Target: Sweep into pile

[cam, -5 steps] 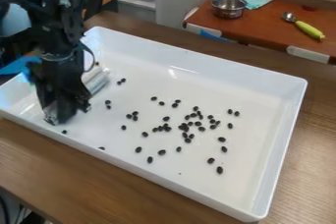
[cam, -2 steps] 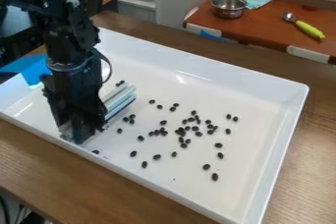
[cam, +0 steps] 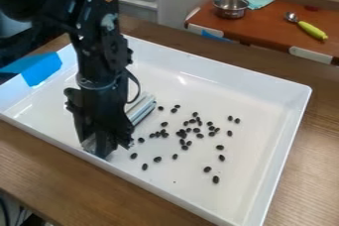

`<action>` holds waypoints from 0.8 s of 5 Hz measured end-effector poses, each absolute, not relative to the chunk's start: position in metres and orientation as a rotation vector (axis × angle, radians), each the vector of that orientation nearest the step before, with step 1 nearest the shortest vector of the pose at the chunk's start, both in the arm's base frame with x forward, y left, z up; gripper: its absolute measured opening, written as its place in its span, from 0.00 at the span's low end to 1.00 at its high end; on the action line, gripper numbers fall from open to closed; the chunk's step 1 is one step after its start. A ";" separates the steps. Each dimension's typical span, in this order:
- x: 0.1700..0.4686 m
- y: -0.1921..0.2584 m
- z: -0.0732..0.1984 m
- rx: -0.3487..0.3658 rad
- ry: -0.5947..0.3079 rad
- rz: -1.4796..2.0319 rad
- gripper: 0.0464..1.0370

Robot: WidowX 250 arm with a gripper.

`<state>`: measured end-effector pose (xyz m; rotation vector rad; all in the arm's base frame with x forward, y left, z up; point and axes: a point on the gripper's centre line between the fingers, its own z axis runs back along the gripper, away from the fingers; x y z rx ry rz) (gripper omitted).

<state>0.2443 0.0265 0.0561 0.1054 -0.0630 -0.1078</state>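
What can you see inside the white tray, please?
Scattered black beans, some clustered near the middle, plus the gripper and a pale, narrow tool beside it. Whatever lies behind the gripper and arm is covered.

Black WidowX arm [cam: 102,59] in from upper left, bends at the elbow, then drops near-vertical. Wrist [cam: 98,82] below, thin cable [cam: 137,87] looped out on its image-right side. Black two-finger gripper [cam: 99,146] points down, tip end low, left of view centre.
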 end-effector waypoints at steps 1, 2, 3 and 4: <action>0.252 0.021 0.053 0.132 -0.077 -0.094 0.34; 0.256 0.012 0.051 0.138 -0.081 -0.087 0.34; 0.254 -0.010 0.052 0.104 -0.061 -0.104 0.34; 0.239 -0.037 0.055 0.044 -0.006 -0.127 0.34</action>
